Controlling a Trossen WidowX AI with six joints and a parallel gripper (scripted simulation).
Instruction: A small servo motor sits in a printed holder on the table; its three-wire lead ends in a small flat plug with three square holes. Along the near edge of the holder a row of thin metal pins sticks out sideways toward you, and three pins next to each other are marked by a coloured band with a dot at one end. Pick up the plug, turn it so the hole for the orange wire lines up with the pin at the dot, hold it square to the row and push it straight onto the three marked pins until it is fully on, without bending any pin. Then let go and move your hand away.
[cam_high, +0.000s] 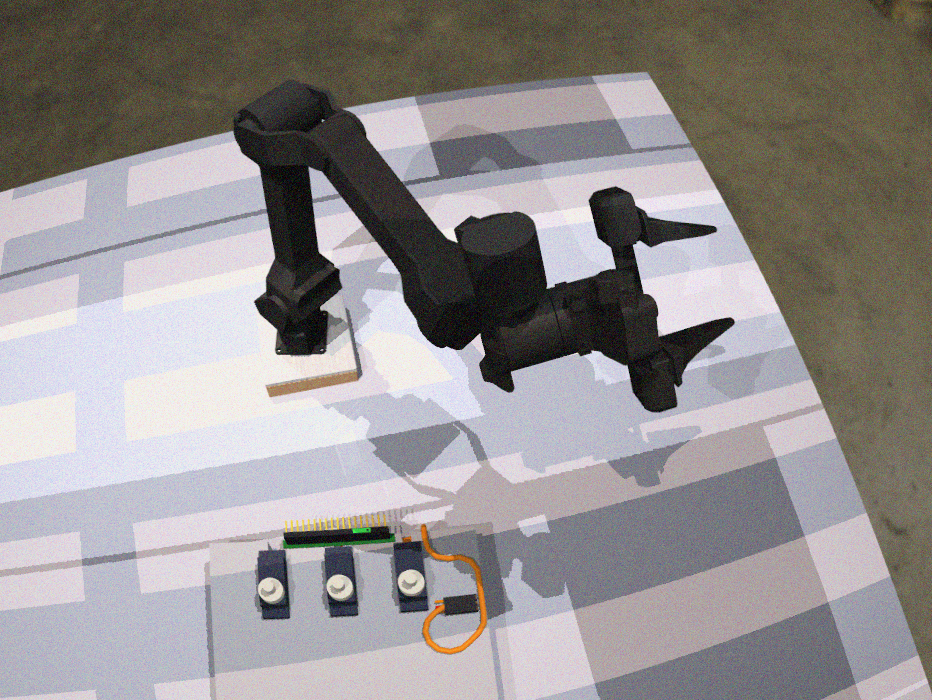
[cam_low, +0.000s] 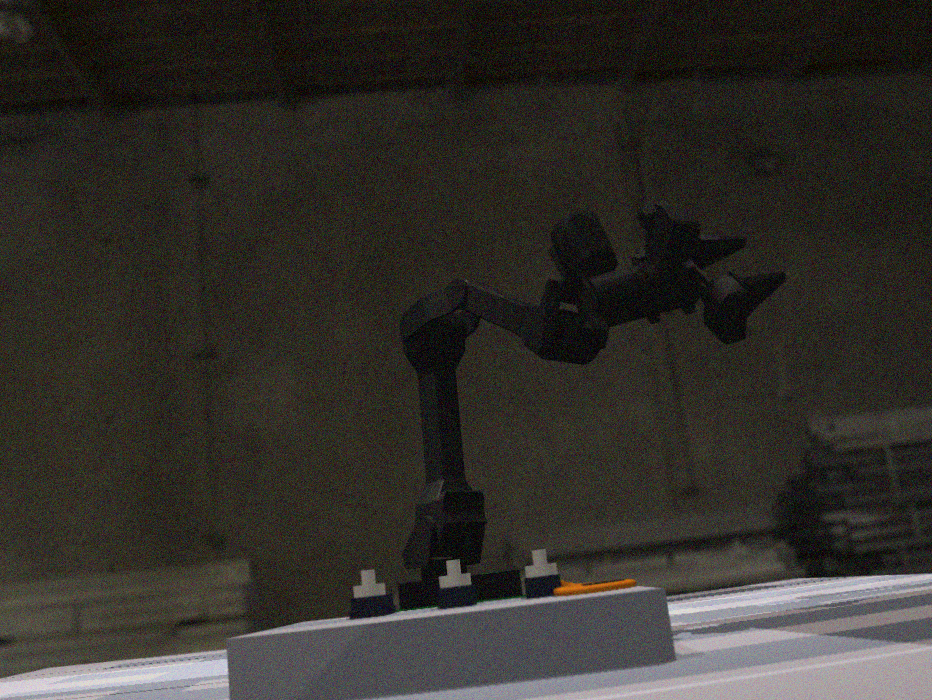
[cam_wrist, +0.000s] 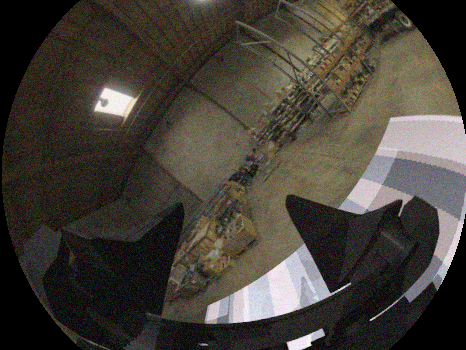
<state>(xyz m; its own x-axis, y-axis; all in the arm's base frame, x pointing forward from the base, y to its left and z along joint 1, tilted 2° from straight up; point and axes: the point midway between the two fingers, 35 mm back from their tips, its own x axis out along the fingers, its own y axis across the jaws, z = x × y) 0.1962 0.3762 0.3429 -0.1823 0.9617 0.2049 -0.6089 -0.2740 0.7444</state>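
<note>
My gripper (cam_high: 724, 275) (cam_low: 765, 259) (cam_wrist: 236, 205) is open and empty, high above the table and well away from the holder. The black plug (cam_high: 460, 604) lies on the holder (cam_high: 301, 648) (cam_low: 452, 655), right of the rightmost servo motor (cam_high: 410, 576) (cam_low: 541, 586). Its orange lead (cam_high: 482, 583) (cam_low: 595, 586) loops around it. The row of thin yellow pins (cam_high: 336, 522) sticks out of a black header (cam_high: 316, 536) at the holder's edge on the arm's side. A bright green band (cam_high: 361, 530) marks pins near its right end. The dot and the plug's holes are too small to make out.
Two more servos (cam_high: 272, 583) (cam_high: 340, 581) with white horns stand left of the rightmost one, close in front of the header. The arm's base stands on a wooden board (cam_high: 312, 382) on the patterned table (cam_high: 678, 587). The lead arches up beside the header's right end.
</note>
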